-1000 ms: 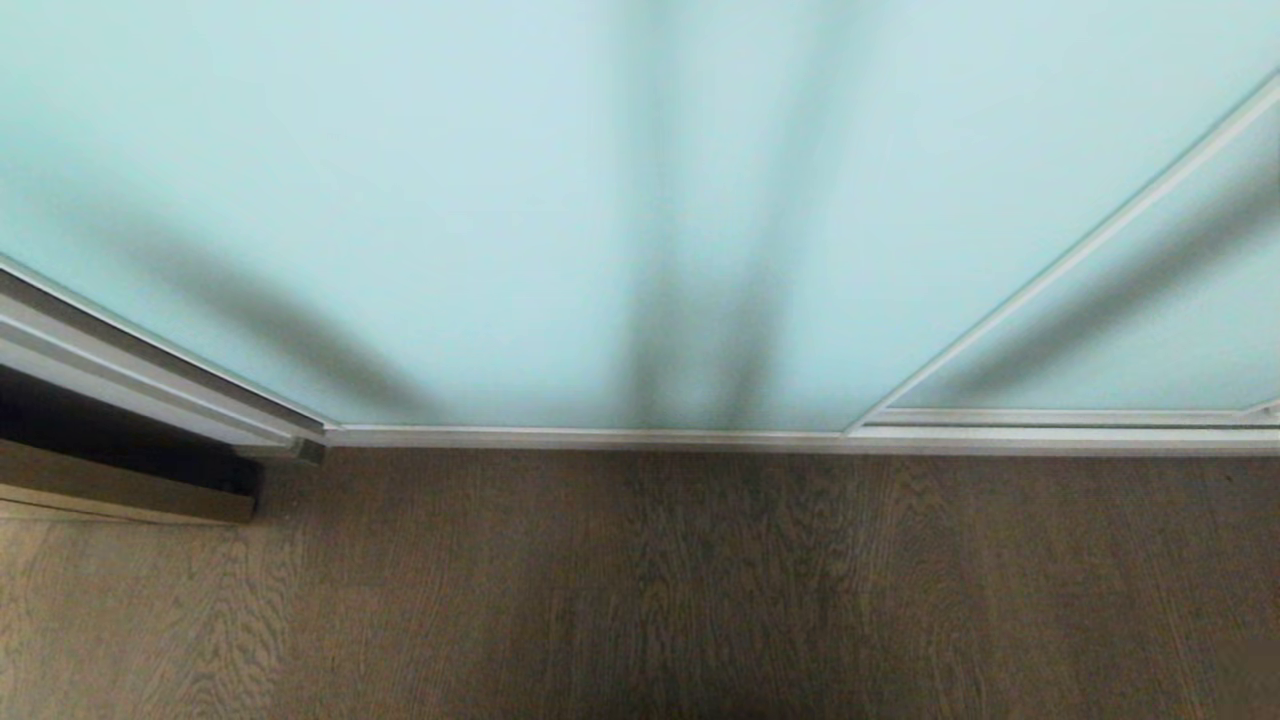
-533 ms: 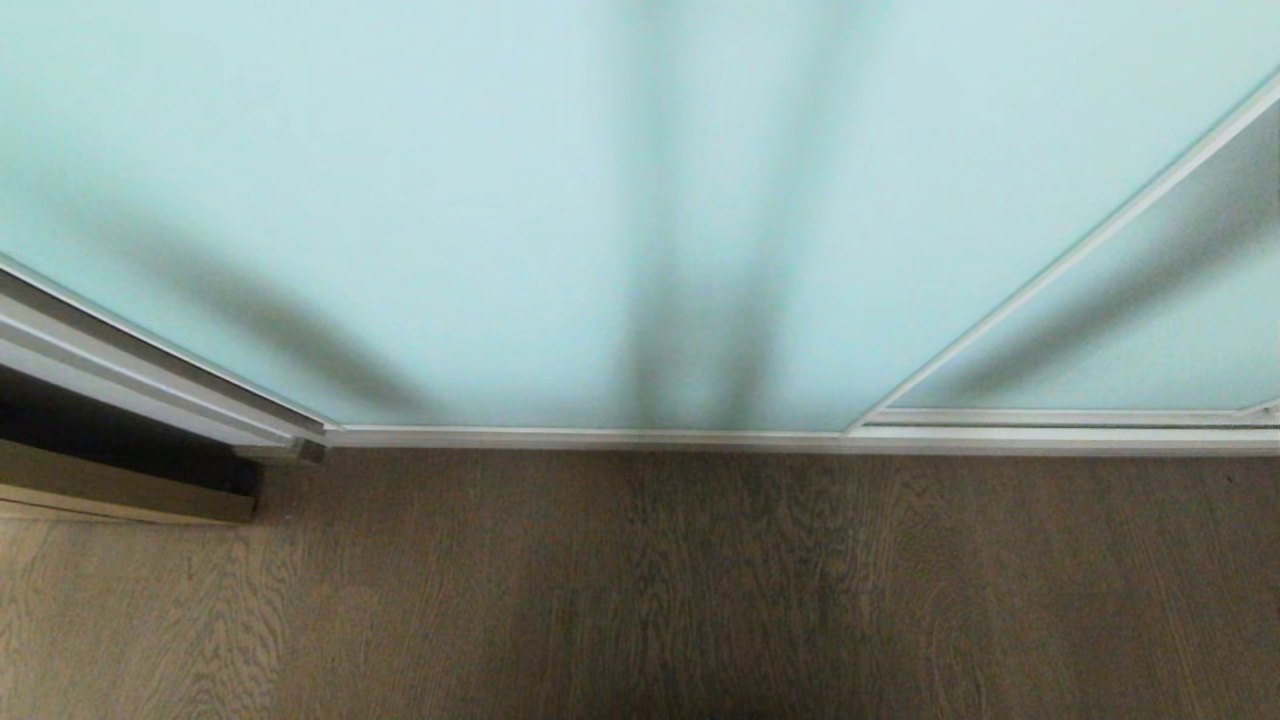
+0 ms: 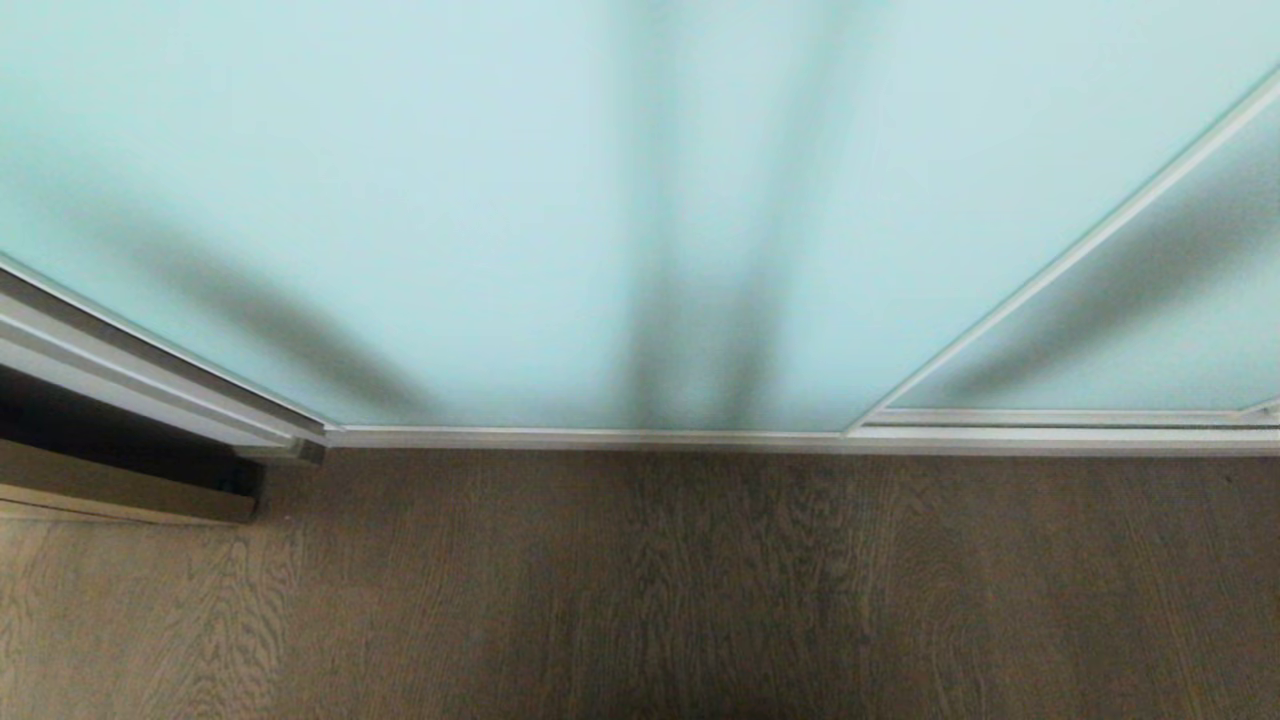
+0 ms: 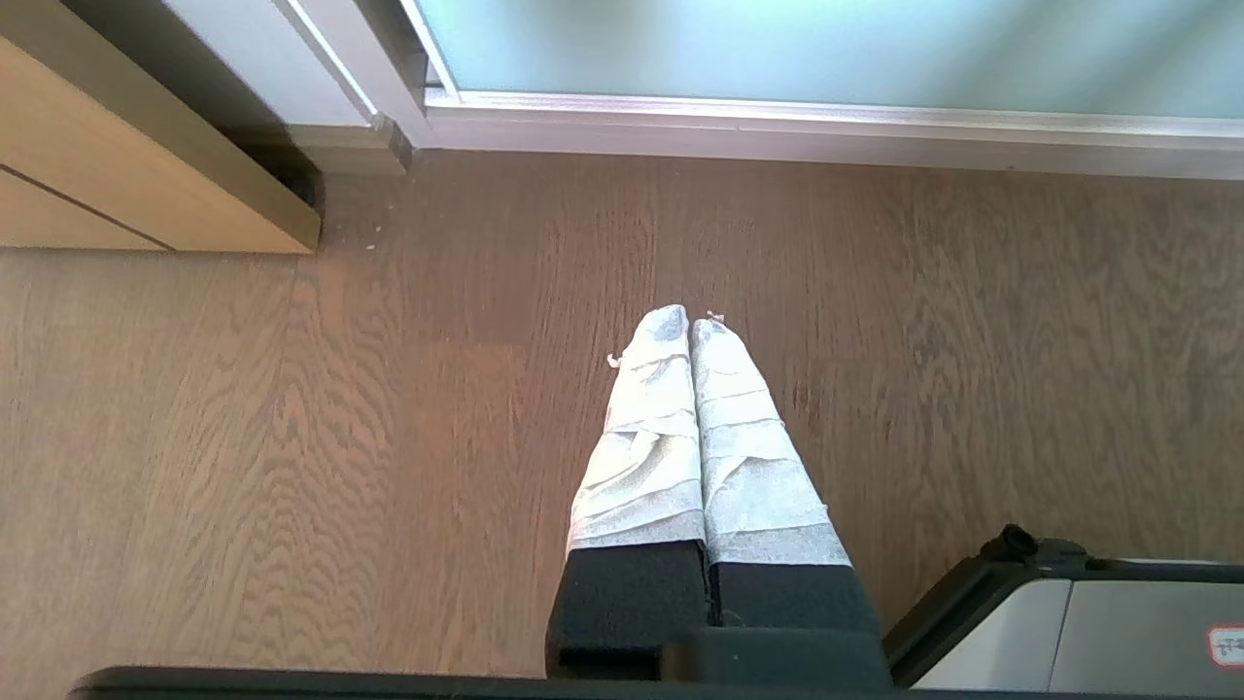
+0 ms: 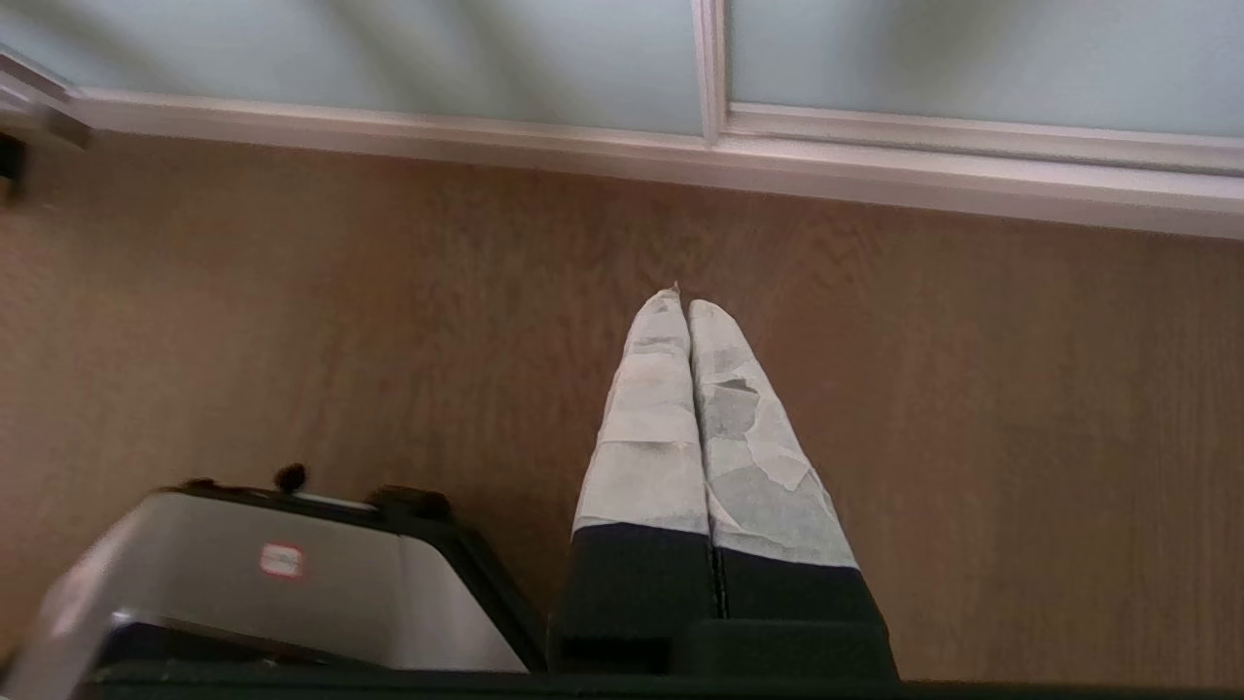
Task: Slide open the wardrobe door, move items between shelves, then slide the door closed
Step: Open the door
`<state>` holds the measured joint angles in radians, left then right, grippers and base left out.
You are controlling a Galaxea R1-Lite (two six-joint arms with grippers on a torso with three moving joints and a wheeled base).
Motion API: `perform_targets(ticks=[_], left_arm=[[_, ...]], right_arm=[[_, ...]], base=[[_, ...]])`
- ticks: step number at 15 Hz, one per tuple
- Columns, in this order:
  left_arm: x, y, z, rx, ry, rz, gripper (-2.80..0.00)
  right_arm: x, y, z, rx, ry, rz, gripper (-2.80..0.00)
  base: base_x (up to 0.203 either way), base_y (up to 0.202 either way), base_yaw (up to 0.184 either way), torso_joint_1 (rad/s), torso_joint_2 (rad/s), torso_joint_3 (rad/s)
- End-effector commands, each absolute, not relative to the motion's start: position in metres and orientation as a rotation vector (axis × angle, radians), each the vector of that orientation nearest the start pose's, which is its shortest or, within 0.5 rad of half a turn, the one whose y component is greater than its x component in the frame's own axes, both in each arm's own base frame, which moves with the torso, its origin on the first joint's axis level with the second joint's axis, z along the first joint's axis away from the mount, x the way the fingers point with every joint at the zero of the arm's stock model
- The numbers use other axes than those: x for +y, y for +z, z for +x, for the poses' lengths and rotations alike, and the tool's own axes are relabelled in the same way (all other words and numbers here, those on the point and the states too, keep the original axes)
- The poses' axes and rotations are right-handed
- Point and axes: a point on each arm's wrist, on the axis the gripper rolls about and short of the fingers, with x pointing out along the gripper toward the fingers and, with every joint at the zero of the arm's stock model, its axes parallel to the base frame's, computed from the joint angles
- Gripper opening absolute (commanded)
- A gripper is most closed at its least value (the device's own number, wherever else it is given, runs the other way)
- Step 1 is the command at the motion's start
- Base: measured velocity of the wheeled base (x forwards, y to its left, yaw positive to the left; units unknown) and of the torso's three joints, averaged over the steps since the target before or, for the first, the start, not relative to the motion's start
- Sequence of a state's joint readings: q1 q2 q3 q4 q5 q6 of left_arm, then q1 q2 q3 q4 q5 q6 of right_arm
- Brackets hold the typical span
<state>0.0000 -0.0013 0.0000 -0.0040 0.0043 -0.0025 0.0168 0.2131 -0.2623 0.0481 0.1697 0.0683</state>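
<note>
The sliding wardrobe door (image 3: 500, 200), a pale aqua frosted-glass panel in a thin silvery frame, stands shut across the head view. A second aqua panel (image 3: 1150, 330) overlaps it on the right. The items and the shelves are hidden behind the glass. Neither arm shows in the head view. In the left wrist view my left gripper (image 4: 690, 326) hangs over the wooden floor, its white-wrapped fingers pressed together on nothing, the door's lower edge (image 4: 777, 107) beyond it. The right wrist view shows my right gripper (image 5: 682, 303) likewise shut and empty above the floor, short of the door frame (image 5: 714, 97).
Brown wood-grain floor (image 3: 640, 600) runs up to the silvery bottom track (image 3: 600, 437). A light oak panel (image 4: 97, 175) with a dark gap beside it stands at the left end of the wardrobe. The robot's grey base (image 4: 1118, 622) (image 5: 272, 574) sits close to both grippers.
The soft shadow on the right-hand aqua panel has shifted and widened a little. The door, the frame and the floor look the same.
</note>
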Motion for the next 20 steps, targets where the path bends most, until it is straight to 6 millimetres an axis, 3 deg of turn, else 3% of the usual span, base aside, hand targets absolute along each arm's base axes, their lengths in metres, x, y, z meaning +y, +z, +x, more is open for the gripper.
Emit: perform_targets(ticks=[1,4,7,20], left_arm=[[0.0,0.076,-0.023,-0.003,0.005,-0.003,-2.8],[0.0,0.076,-0.023,-0.003,0.005,-0.003,-2.8],[0.0,0.076,-0.023,-0.003,0.004,-0.003,-2.8],[0.0,0.076,-0.023,-0.003,0.005,-0.003,-2.8]], right_arm=[[0.003,0.128,-0.034,-0.062,0.179,0.058,-2.8],[0.002,0.091,-0.031,-0.006,0.126,-0.007,-2.8],[0.0,0.078,-0.023,-0.022,0.029,-0.027,-2.8],[0.0,0.076,-0.023,-0.016,0.019,0.008,-2.8]], base=[[0.0,0.0,0.0,0.0,0.0,0.0],[0.0,0.0,0.0,0.0,0.0,0.0],[0.0,0.0,0.0,0.0,0.0,0.0],[0.0,0.0,0.0,0.0,0.0,0.0]])
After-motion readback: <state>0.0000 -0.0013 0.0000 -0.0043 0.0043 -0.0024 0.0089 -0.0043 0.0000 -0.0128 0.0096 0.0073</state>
